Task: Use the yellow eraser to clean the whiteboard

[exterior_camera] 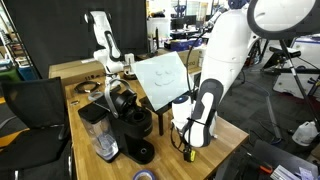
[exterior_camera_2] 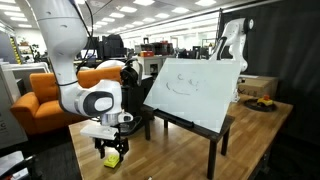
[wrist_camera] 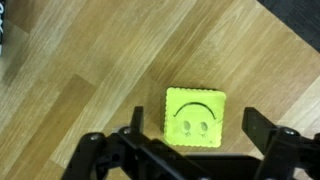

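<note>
The yellow eraser [wrist_camera: 195, 117], a small square block with a smiley face drawn on it, lies flat on the wooden table [wrist_camera: 90, 90]. My gripper [wrist_camera: 197, 128] hangs directly above it, open, with one finger on each side of the block and neither touching it. In both exterior views the gripper [exterior_camera: 190, 138] [exterior_camera_2: 112, 142] points down near the table's corner, and the eraser [exterior_camera: 188, 154] [exterior_camera_2: 112, 158] shows just under it. The whiteboard [exterior_camera: 162, 78] [exterior_camera_2: 195, 90] leans on a black stand behind, with faint dark marks on its face.
A black coffee machine [exterior_camera: 130, 122] and a clear jug [exterior_camera: 100, 135] stand beside the whiteboard. A second white robot arm [exterior_camera: 105, 45] is at the far end of the table. An orange chair [exterior_camera_2: 38, 95] stands off the table's side, and the table edge is close to the eraser.
</note>
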